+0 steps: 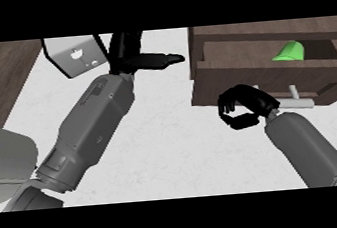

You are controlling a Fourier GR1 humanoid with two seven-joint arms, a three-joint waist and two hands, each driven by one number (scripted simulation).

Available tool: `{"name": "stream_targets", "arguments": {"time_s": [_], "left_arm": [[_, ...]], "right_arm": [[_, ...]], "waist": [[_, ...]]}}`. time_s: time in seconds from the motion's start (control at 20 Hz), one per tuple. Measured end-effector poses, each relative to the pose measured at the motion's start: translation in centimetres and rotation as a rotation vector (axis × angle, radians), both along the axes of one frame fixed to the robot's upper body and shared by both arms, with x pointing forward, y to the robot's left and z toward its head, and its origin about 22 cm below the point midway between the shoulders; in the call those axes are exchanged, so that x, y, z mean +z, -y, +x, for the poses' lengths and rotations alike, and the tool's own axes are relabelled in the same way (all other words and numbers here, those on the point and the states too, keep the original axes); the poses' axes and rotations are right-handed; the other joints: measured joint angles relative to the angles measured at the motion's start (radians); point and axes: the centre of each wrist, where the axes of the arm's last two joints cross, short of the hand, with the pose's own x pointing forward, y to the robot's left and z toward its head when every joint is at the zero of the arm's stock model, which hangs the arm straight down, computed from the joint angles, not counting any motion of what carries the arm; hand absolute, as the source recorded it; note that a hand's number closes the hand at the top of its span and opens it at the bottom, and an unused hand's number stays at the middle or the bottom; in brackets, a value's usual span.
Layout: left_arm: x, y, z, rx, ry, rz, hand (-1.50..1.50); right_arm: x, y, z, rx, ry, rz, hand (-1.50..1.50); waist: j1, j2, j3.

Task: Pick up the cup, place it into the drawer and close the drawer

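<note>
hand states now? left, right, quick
Left hand: open, fingers straight, holding nothing, up near the white appliance.
Right hand: shut, fingers curled, holding nothing, at the drawer front. Green cup lies inside.

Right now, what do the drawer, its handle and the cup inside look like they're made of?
Drawer: dark brown wood, matte, grain streaks visible. Handle: pale grey bar, probably metal. Cup: bright green, smooth and even, likely plastic, though glazed ceramic can't be ruled out.
</note>
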Motion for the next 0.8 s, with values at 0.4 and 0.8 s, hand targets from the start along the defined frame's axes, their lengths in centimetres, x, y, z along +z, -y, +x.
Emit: {"name": "stream_targets", "arguments": {"time_s": [0.4,0.8], "left_arm": [[-1.1,-3.5,-0.6,-0.025,-0.007,-0.009,-1.5],[-1.6,-4.6,-1.2,-0.06,-0.004,-0.003,-1.5]], "right_arm": [[2.5,3.0,4.7,-0.132,0.127,0.107,1.5],[2.6,4.7,5.1,-0.159,0.079,0.229,1.5]], "waist": [[0.047,0.015,0.005],[0.072,0.018,0.011]]}}
